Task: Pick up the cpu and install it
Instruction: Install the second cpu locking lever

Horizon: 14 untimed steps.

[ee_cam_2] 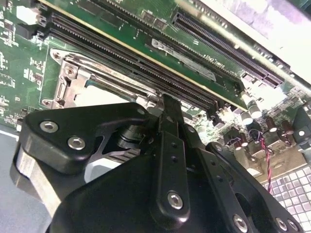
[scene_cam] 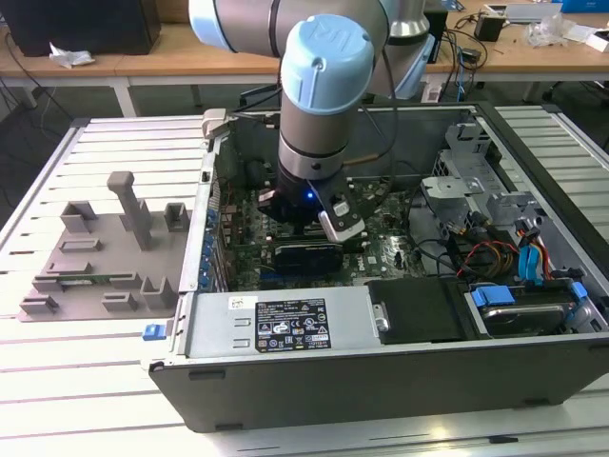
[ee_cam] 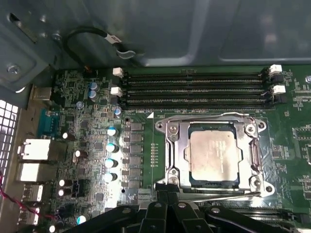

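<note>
Steel socket frame [ee_cam: 212, 160] around cpu [ee_cam: 214, 156]

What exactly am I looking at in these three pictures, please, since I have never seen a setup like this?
A robot arm reaches down into an open computer case lying on a slatted table. The exterior view is taken from a camera off the arm; both wrist views come from cameras riding on it. Its black gripper hangs just above the green motherboard. The cpu, a silver square chip, sits in its metal-framed socket. A grey plastic tray lies beside the case.
</note>
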Each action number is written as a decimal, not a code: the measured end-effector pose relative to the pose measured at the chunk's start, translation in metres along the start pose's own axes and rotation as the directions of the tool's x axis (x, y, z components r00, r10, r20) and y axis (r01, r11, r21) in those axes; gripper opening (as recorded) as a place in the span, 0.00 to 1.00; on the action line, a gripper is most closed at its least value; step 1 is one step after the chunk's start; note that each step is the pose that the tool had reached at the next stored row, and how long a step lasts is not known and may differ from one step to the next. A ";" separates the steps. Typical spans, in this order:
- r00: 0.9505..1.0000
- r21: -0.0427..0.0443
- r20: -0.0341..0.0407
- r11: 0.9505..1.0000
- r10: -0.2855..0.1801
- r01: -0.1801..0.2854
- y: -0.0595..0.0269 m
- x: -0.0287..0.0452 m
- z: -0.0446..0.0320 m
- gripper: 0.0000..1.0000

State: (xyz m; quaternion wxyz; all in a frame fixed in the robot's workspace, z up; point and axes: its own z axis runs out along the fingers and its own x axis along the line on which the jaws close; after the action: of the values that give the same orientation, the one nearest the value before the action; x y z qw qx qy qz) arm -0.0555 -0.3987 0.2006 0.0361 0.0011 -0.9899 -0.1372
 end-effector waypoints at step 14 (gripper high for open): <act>1.000 -0.026 0.003 1.000 0.009 -0.009 0.0044 0.0035 -0.0117 0.11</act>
State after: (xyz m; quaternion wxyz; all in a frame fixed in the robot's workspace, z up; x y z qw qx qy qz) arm -0.0582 -0.3977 0.2133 0.0352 -0.0041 -0.9880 -0.1501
